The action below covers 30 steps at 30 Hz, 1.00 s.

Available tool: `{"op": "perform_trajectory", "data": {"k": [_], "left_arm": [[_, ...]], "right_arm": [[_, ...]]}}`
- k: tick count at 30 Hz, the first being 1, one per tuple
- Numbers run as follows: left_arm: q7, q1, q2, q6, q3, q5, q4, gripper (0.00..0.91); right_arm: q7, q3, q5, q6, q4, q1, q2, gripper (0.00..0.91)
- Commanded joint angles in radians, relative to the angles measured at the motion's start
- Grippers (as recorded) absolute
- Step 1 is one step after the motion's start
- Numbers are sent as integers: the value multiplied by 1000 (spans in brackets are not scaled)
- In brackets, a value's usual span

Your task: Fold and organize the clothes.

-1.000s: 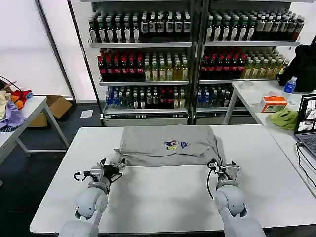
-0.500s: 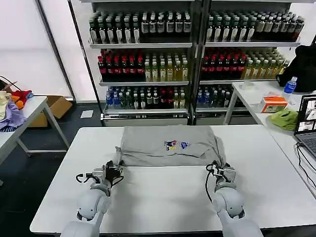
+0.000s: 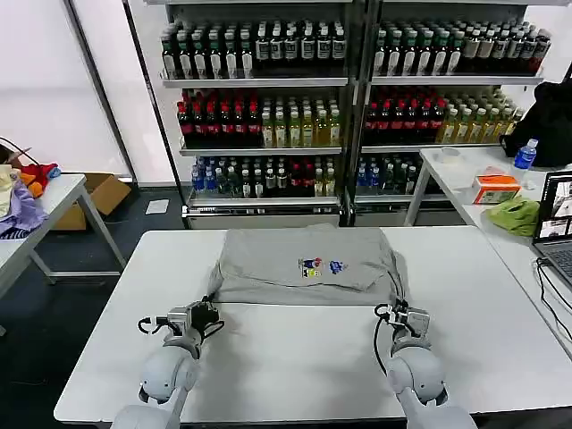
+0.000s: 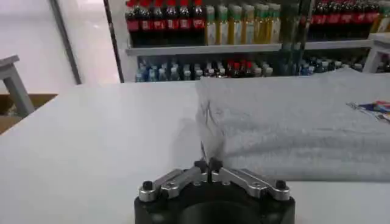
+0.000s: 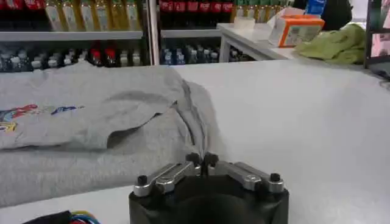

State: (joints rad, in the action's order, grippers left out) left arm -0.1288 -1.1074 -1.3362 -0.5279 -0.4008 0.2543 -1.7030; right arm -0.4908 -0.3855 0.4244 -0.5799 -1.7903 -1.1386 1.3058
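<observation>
Across the far half of the white worktop lies a light grey shirt, partly folded with its chest print up. Each near corner is pinched: the left claw and right claw are closed on fabric, likely to draw the hem taut for folding.

Beyond my white worktop stand metal shelves packed with bottled drinks against a pale wall, a dark floor between, a side table with a cardboard box to my left and another table to my right.
</observation>
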Motion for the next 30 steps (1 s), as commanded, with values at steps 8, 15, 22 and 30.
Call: {"op": "perform_trajectory", "data": {"k": [8, 15, 22, 30], "left_arm": [[-49, -294, 8, 18, -8, -30, -376, 10], [-84, -552, 28, 56, -18, -28, -578, 10], [-96, -690, 36, 89, -73, -32, -603, 10], [-105, -732, 9, 132, -45, -56, -541, 10]], "right_arm": [[-41, -59, 4, 1, -303, -194, -36, 0], [-65, -80, 6, 12, -462, -452, -50, 0], [-111, -88, -13, 7, -495, -579, -90, 0], [-109, -54, -64, 10, -488, -618, -80, 262]]}}
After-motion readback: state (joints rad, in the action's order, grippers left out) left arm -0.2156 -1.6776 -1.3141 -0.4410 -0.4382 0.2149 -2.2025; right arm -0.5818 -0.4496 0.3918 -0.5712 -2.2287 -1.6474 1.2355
